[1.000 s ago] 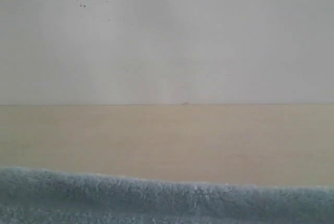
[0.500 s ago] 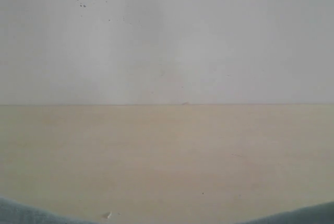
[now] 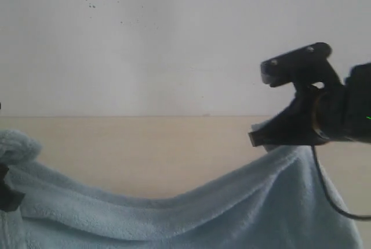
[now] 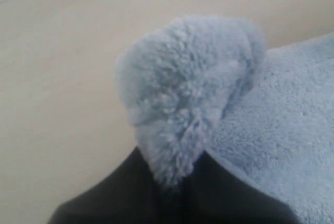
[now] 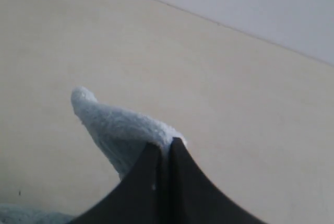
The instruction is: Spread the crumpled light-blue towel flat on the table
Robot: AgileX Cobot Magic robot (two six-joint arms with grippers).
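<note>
My left end effector is clamped on a bunched tuft of the towel; my right end effector pinches a corner. The cloth sags between them over the worktop. The frame edge cuts off its lower part, so I cannot tell where it rests.

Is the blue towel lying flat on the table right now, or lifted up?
Lifted, not flat. The towel hangs sagging between the left gripper and right gripper, each shut on a pinch of it.

Towel over table, wall behind
</note>
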